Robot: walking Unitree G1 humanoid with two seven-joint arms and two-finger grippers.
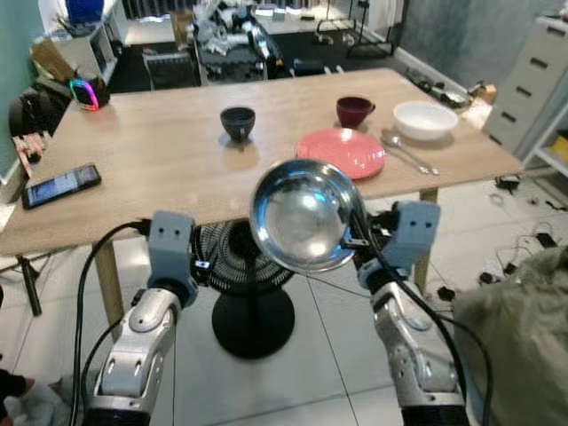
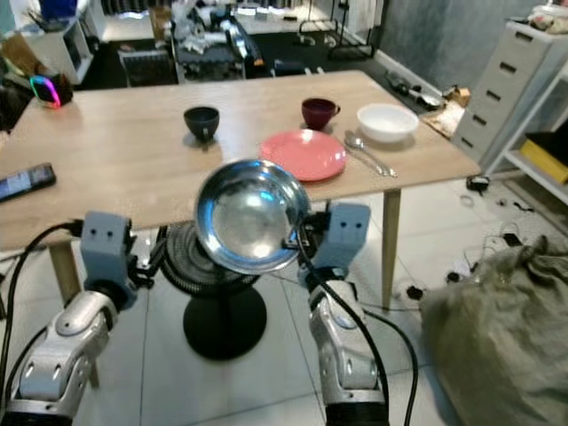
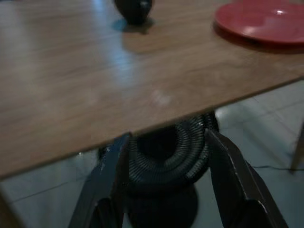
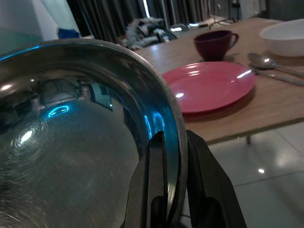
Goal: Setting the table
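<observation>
The steel bowl is held up on edge in front of the near side of the wooden table, its hollow turned toward the robot and its back toward the table. It is round, so no long axis shows. The right gripper pinches its right rim, one black finger inside the bowl and one outside, as the right wrist view shows. The right arm rises from the lower right with the forearm pointing up and forward.

The left arm is raised likewise at the left, and the left gripper has its two fingers spread wide around nothing, just short of the table's near edge, with a black floor fan under the table beyond it.

On the table stand one red plate, one black cup to its left, one dark red mug beyond it, one white bowl at the far right and two pieces of cutlery between plate and white bowl. One phone lies near the left edge.
</observation>
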